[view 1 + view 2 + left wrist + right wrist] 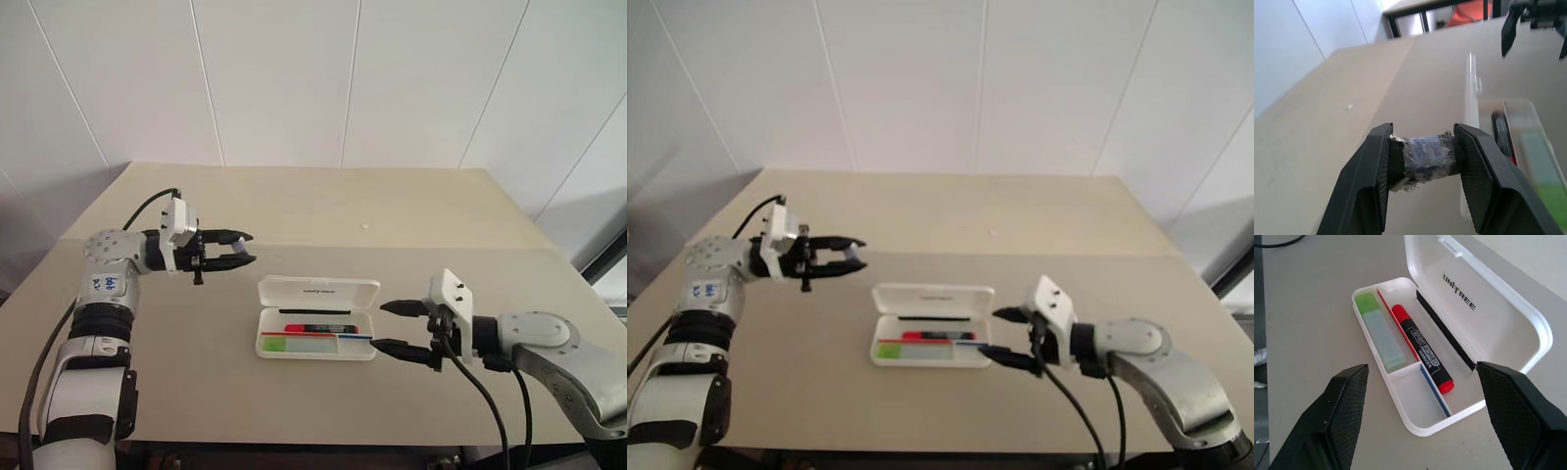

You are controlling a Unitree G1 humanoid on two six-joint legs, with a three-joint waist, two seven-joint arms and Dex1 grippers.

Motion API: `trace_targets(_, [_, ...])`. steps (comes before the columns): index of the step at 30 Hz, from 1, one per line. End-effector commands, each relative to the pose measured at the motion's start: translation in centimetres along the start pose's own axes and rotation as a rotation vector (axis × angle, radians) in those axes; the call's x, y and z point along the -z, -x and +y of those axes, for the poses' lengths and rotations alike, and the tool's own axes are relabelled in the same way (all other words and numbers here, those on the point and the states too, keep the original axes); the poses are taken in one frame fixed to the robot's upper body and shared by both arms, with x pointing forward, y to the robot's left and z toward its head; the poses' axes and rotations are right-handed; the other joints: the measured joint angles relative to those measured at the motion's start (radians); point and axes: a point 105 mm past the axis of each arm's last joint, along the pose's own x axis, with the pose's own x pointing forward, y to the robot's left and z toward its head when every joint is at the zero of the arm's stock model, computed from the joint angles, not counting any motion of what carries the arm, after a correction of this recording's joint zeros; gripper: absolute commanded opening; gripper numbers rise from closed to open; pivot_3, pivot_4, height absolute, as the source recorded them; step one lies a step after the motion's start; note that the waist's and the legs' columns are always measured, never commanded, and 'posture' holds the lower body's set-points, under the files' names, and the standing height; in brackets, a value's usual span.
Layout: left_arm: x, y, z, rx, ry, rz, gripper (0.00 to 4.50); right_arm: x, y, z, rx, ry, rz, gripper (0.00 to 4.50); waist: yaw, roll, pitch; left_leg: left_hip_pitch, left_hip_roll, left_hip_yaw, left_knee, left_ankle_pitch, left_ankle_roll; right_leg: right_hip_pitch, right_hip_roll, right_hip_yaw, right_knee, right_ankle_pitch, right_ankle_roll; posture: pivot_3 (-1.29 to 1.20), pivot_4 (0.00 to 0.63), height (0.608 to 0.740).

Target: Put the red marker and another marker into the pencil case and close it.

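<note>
The pencil case point(1484, 318) lay open near the middle of the tan table point(323, 211), its lid tipped back toward the wall, the logo text on the inside of the lid. In the tray the red marker point(1422, 350), with a black printed barrel and red at both ends, lay in the long compartment nearest the hinge. The pale mint marker point(1378, 333) with its lime-green cap lay in the next compartment, parted from the red one by a thin red strip. A small compartment at the tray's end, edged by a blue strip, held nothing. From the head views both markers showed only as small streaks of colour.

The right gripper point(404, 328) hovered just beside the case's right end, fingers spread wide, gripping nothing. The left gripper point(235, 249) hung above the table, left of the case and apart from it; its fingers were partly apart, with a crumpled bluish-grey wad point(1427, 155) between them whose nature could not be made out
</note>
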Motion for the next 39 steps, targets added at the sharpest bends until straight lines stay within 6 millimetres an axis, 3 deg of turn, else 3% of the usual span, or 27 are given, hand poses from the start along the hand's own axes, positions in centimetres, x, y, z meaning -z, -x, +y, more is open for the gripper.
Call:
trace_targets(1, [-2.9,-0.8,-1.0,0.027,-0.041,-0.099,1.66,-1.1,0.8,0.1,0.023,0.055,-0.020,4.50,-0.001,0.000,0.000,0.000,0.000,0.000,0.000,0.000,0.000,0.000,0.000,0.000,0.000,0.000,0.000,0.00,0.150,0.740])
trace_targets(9, [-4.2,-2.5,-5.7,0.173,0.016,-0.168,1.66,-1.1,1.1,0.0,0.023,0.056,-0.013,4.50,-0.001,0.000,0.000,0.001,0.001,0.000,0.003,0.000,0.000,0.000,0.001,0.001,0.002,0.000,0.000,0.00,0.150,0.740])
trace_targets(13, [-3.6,-3.4,-7.2,0.243,0.046,-0.136,1.66,-0.9,1.4,-0.5,0.031,0.057,0.001,4.50,-0.001,0.000,0.000,0.001,0.000,0.000,0.006,0.000,0.000,0.003,0.000,0.001,0.001,0.000,0.000,0.00,0.150,0.740])
trace_targets(24, [-2.5,-8.6,-11.0,0.398,0.107,-0.154,1.66,0.2,2.4,-0.6,0.057,0.041,0.045,4.50,0.002,0.000,0.000,0.001,0.000,0.000,0.005,0.000,0.001,0.003,0.000,0.001,-0.001,0.000,0.000,0.00,0.150,0.740])
trace_targets(39, [3.3,-14.1,-12.6,0.365,0.132,0.045,1.66,2.1,4.3,0.5,0.107,-0.007,0.115,4.50,0.004,0.000,0.000,0.001,-0.001,0.000,0.006,0.000,0.001,0.004,0.000,0.001,-0.001,0.000,0.001,0.00,0.150,0.740])
